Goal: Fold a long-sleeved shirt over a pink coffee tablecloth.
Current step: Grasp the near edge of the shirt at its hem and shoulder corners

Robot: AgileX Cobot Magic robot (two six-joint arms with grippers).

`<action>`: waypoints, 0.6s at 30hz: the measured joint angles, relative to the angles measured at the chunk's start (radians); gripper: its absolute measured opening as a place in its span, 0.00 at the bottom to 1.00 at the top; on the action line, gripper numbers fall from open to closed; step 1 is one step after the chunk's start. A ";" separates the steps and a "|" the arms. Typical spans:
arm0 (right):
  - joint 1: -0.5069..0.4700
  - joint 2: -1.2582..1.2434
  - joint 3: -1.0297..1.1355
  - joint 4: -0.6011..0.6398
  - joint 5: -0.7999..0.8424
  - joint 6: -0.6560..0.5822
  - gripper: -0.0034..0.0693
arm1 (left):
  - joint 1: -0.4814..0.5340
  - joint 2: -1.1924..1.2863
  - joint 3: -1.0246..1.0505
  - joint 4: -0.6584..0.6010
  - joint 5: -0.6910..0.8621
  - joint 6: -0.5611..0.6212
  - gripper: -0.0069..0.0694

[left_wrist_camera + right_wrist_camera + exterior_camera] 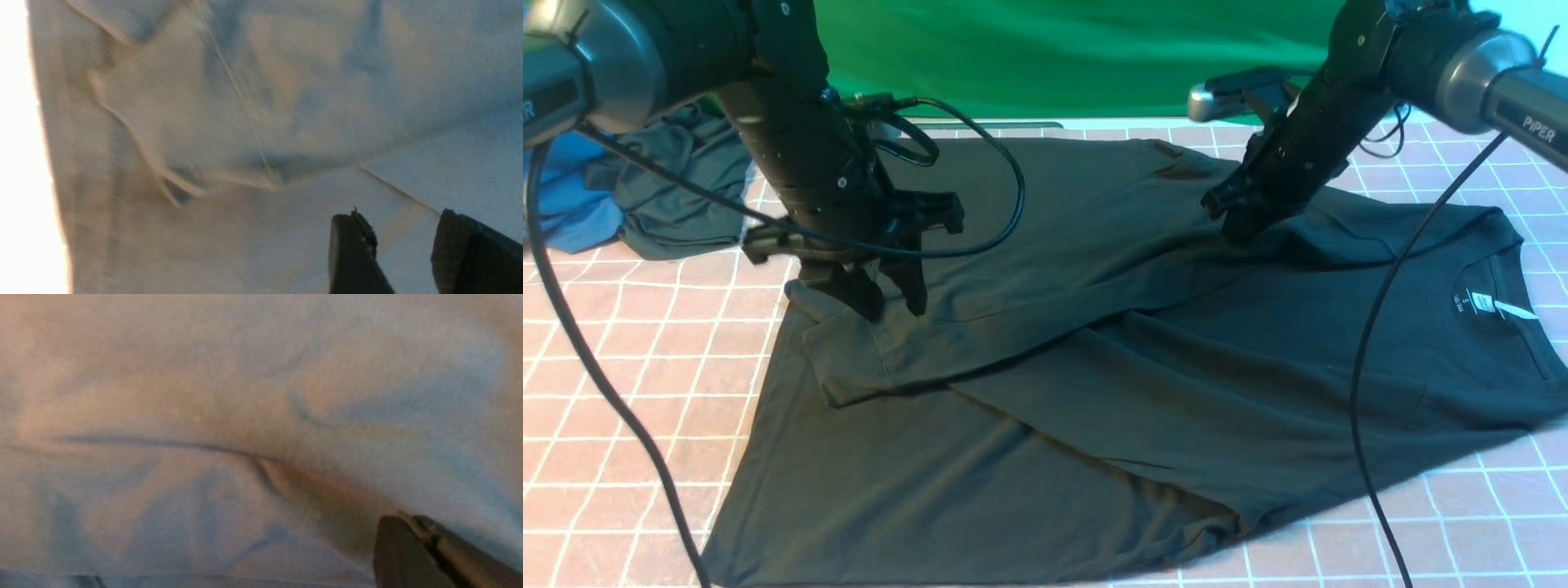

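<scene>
The long-sleeved shirt [1143,367] lies spread on the pink coffee tablecloth [645,367], neck and white label [1494,306] at the right, one sleeve folded across the body toward the left. My left gripper [894,306] hovers over that sleeve's end, part open, its fingers above the cloth. In the left wrist view the gripper [398,216] shows a clear gap over washed-out fabric [245,102]. My right gripper [1235,224] is down at the shoulder fold, shut, pinching a ridge of shirt. In the right wrist view its jaws [402,518] are pressed together where a crease [269,473] runs in.
A dark grey-green garment [678,188] and a blue garment [564,196] lie bunched at the far left. A green cloth [1054,49] hangs behind the table. Black cables [1372,343] from both arms hang over the shirt and tablecloth.
</scene>
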 joint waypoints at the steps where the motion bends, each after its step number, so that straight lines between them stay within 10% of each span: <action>1: 0.000 -0.009 0.000 0.000 0.000 0.000 0.10 | -0.002 -0.002 0.025 -0.022 0.000 0.026 0.48; 18: 0.000 -0.039 0.000 0.000 -0.003 0.000 0.10 | -0.086 -0.002 0.201 0.186 -0.258 0.225 0.71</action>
